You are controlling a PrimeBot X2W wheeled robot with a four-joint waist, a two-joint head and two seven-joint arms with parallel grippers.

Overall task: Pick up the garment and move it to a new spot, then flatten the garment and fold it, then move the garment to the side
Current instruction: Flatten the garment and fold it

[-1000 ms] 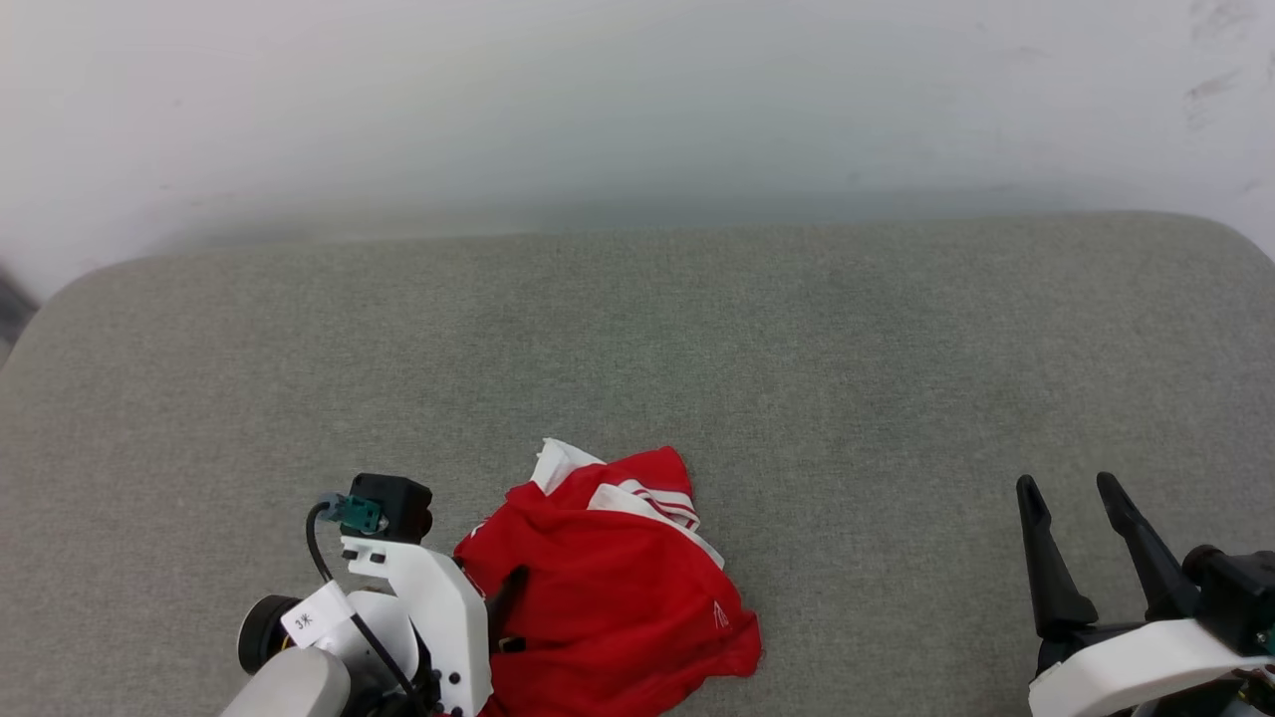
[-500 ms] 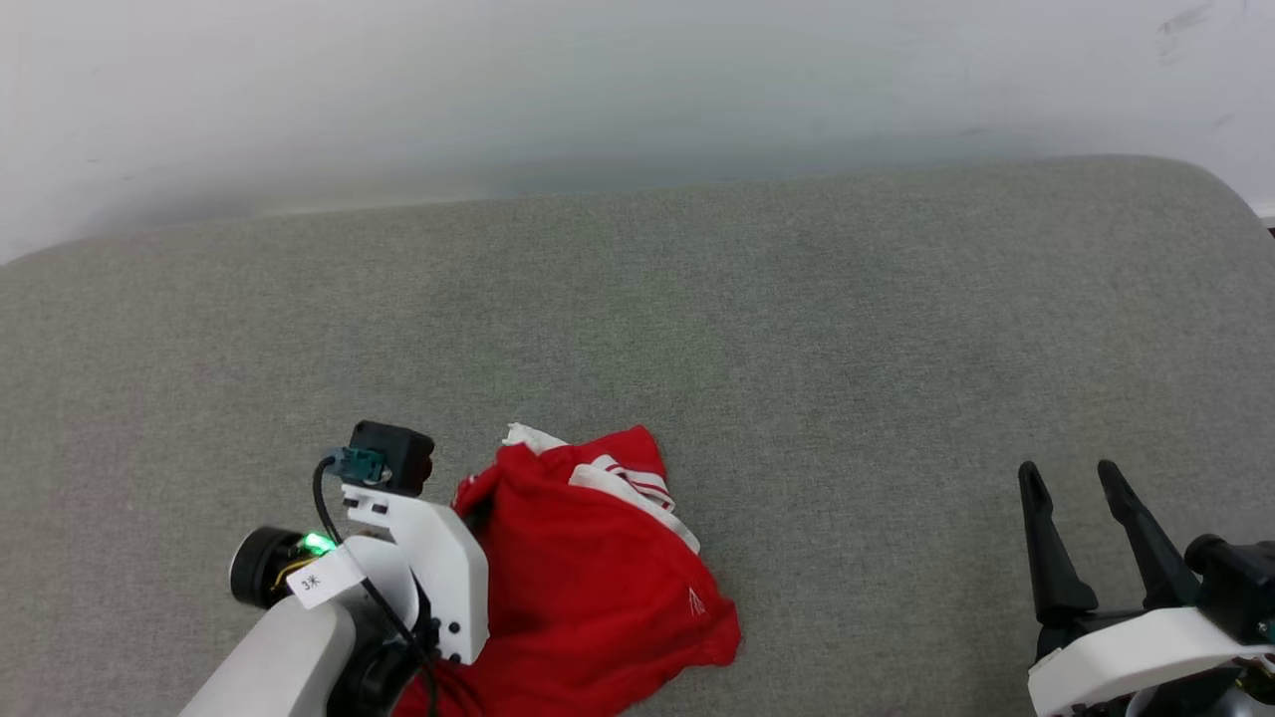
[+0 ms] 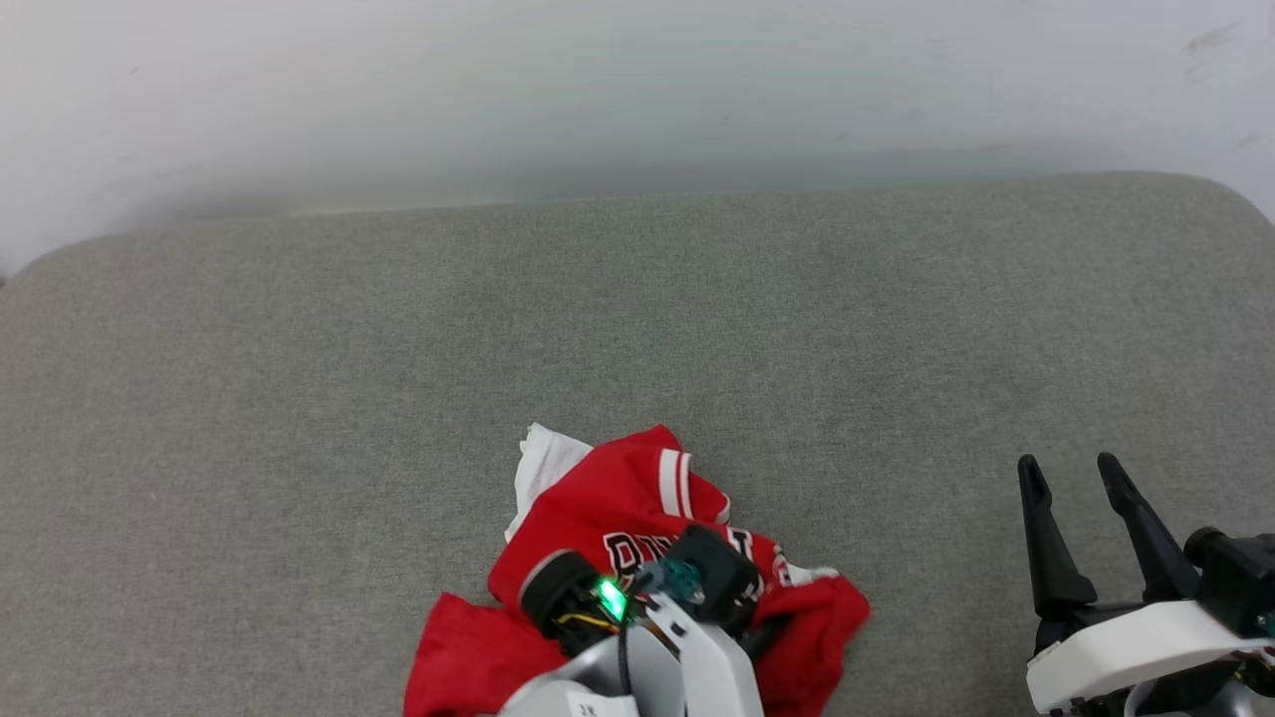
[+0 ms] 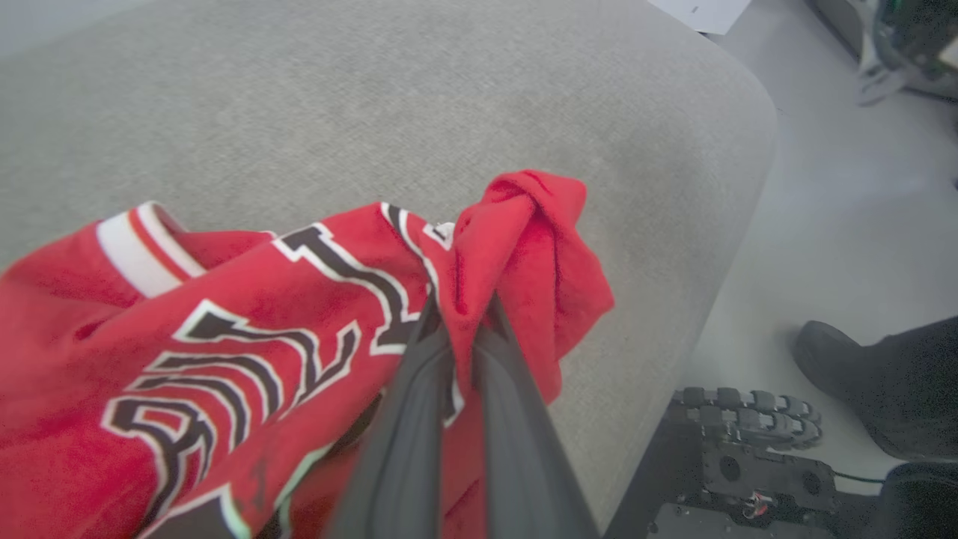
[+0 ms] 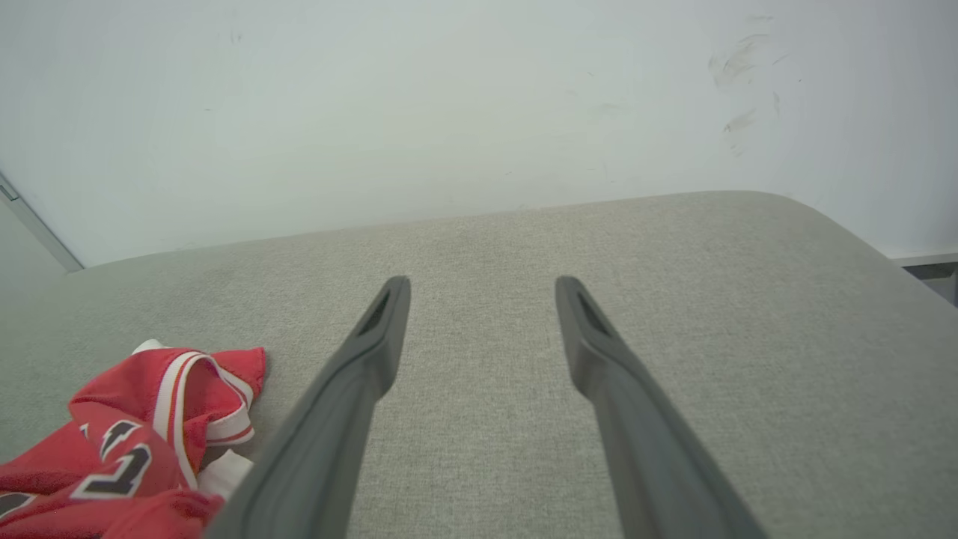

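Since half a second ago, the left arm has been swung from the lower left to the bottom centre of the head view. The garment has been dragged along and turned over, so black white-outlined lettering is now shown where plain red was seen.

Head view: the garment is seen crumpled on a grey upholstered surface, near its front edge, with some white cloth poking out at its top left. The left wrist is held directly above the garment, so the fingers are hidden. The right claw is held well apart from the garment at the lower right, fingers spread and empty.

Left wrist view: the left claw is seen closed almost completely, with a bunched fold of the red garment pinched between its fingers. The rest of the cloth is draped left of and below the claw. A person's foot is seen on the floor beyond the rounded corner of the surface.

Right wrist view: the right claw is shown wide open with nothing held, and the garment lies at the lower left.

Only a small bunch of cloth appears to be gripped. It could be pulled free if the trailing fabric catches on the upholstery, or the shirt could be twisted further.
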